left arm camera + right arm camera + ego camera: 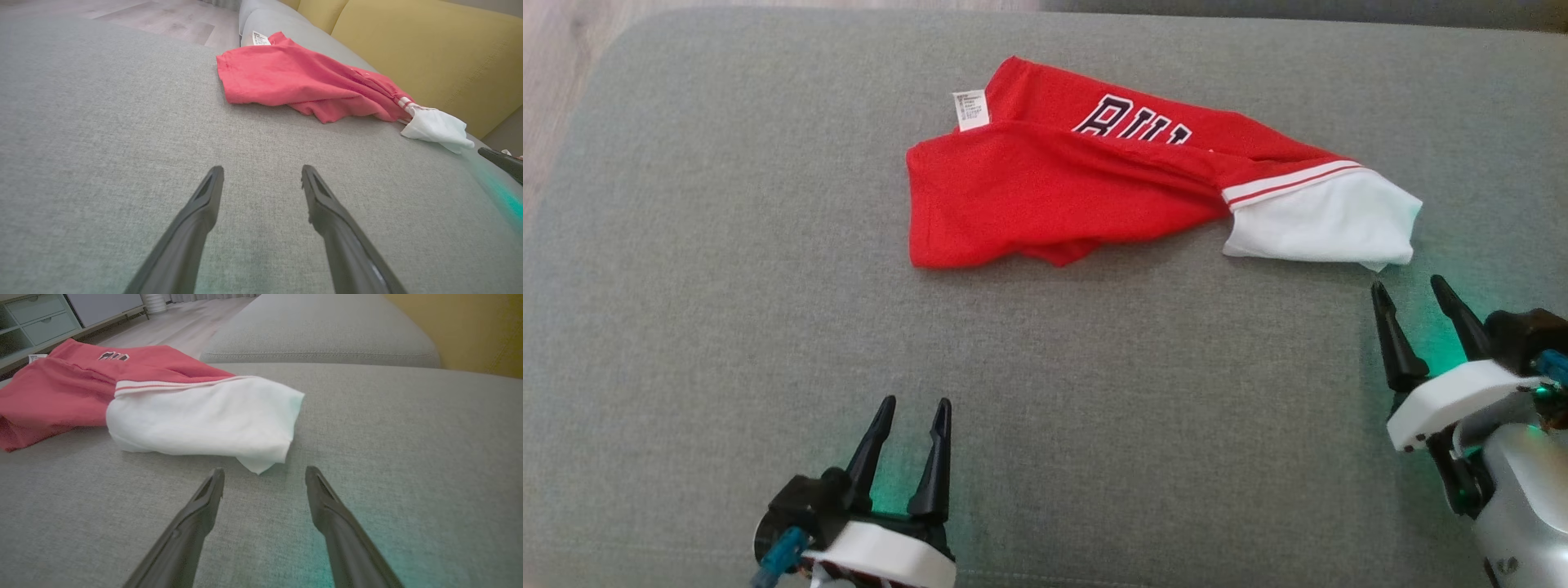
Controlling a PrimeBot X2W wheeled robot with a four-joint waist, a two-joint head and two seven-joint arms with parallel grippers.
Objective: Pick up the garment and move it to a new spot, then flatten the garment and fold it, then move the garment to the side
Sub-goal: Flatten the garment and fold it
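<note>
1. Basically, the red Bulls shirt [1054, 196] lay bunched and doubled over itself at the far centre of the grey sofa seat [686, 327]. Its care label [970, 110] was flipped out at the left end, and its white sleeve [1327, 224] was at the right.
2. Right gripper [1407, 283] sat just beside the sleeve's near corner, jaws spread, holding nothing.
3. Left gripper [916, 401] was well apart from the shirt, also spread and empty.
4. Step, my read: the shirt was free and not flat, so flattening was due. Couldn't tell if it had been relocated.
5. Next move called for pinching the sleeve corner and the red hem, then pulling them apart.
6. Count: one shirt, one label, one sleeve visible, two grippers with two fingers each.
</note>
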